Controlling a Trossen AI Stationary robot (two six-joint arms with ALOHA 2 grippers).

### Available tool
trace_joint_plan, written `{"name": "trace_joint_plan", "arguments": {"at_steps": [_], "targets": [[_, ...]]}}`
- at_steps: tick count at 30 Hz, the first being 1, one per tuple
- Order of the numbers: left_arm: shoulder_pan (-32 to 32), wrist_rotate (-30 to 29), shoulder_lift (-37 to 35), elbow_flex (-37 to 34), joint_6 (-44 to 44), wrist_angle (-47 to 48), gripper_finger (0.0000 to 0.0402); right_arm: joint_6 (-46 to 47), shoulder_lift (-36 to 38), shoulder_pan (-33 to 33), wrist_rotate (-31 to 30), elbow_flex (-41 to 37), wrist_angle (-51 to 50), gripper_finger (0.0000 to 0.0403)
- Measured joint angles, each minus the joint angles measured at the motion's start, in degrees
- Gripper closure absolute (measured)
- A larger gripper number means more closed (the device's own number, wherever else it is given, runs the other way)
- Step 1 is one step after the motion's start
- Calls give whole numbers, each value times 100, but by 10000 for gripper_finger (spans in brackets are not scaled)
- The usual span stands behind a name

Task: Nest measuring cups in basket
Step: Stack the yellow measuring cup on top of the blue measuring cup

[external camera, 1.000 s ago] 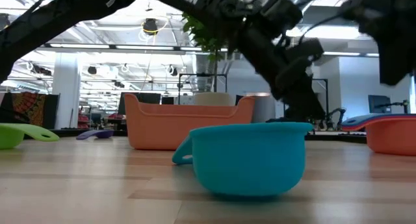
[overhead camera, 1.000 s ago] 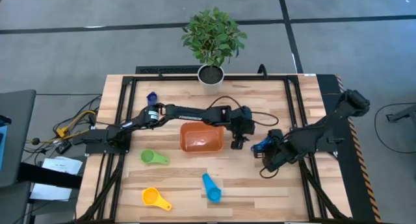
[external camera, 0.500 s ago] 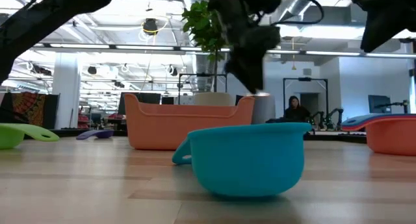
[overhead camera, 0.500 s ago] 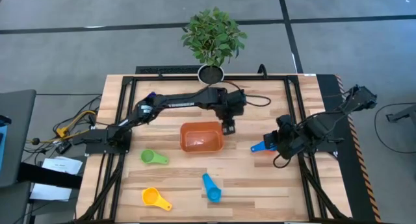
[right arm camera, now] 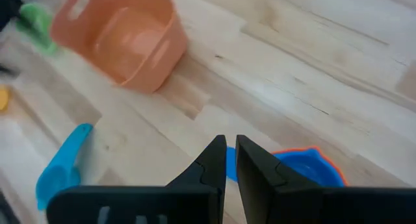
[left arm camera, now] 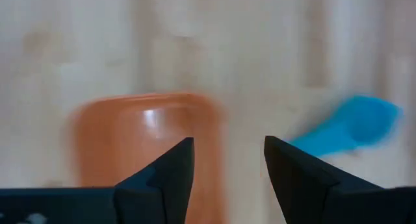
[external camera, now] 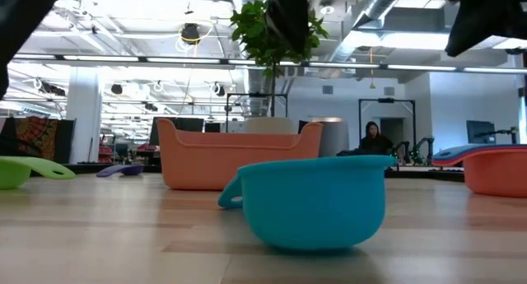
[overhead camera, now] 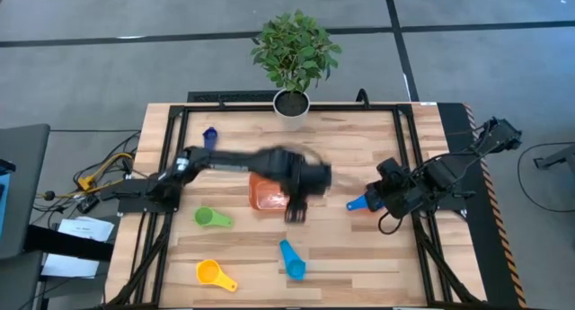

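Note:
The orange basket (overhead camera: 268, 191) sits mid-table. My left gripper (overhead camera: 295, 209), blurred, hangs open over the basket's near right corner, and its wrist view shows the open fingers (left arm camera: 227, 141) above the basket (left arm camera: 146, 146). My right gripper (overhead camera: 375, 200) is shut (right arm camera: 231, 141) over the handle of the blue cup (right arm camera: 305, 169). That cup sits nested in an orange cup (right arm camera: 328, 160). The green cup (overhead camera: 211, 217), yellow cup (overhead camera: 216, 275), light blue cup (overhead camera: 292, 259) and dark blue cup (overhead camera: 209, 135) lie apart on the table. No red cup shows. My right gripper's shut fingertips stand right over the blue cup's handle (right arm camera: 229, 167), coming from the table's right side; I cannot tell whether they touch it. The cup rests in the orange cup on the table.
A potted plant in a white pot (overhead camera: 292, 103) stands at the far edge. In the low view the light blue cup (external camera: 317, 202) fills the foreground before the basket (external camera: 239, 156). The light blue cup lies between the basket and the near edge.
My left gripper swung from the basket's right side round to its far right corner, then fast toward the near edge past the basket's near right corner. My right gripper drew back toward the right edge early on and then held still; the blue cup stayed where it was.

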State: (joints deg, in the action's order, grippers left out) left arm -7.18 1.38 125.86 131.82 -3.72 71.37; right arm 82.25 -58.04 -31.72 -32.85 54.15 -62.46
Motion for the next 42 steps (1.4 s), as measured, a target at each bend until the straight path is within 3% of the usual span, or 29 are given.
{"name": "trace_joint_plan", "arguments": {"at_steps": [6,16,21,26,29,32,35,37,39,42], "targets": [[-724,-73,40,-250,-891,375,226,-142,0,-371,-1,0,168,345],[-1550,-948,-21,-381,-2787,770,226,376,0,-1020,-560,0,170,345],[-1467,-1563,-487,-377,-2690,609,226,565,0,-1168,-838,0,236,345],[-1425,-2070,-996,-377,-1925,-1263,226,631,-2,-1170,-984,0,329,345],[-1397,-2328,-1216,-366,-1774,-1800,226,639,-2,-1162,-1138,0,448,345],[-1434,-2832,-1315,-378,-1706,-1721,226,638,-2,-1078,-1340,0,572,345],[-1567,-3563,-1545,-439,-2039,-766,237,536,-2,-916,-1362,0,601,345],[-1671,-3878,-1835,-955,-2531,-387,252,447,-2,-815,-1352,0,652,345],[-1773,-3977,-2253,-1947,-2968,-635,271,422,-2,-755,-1357,0,658,345],[-1845,-3843,-3187,-3826,-3409,-2225,300,180,-2,-673,-1352,0,836,345]]}}
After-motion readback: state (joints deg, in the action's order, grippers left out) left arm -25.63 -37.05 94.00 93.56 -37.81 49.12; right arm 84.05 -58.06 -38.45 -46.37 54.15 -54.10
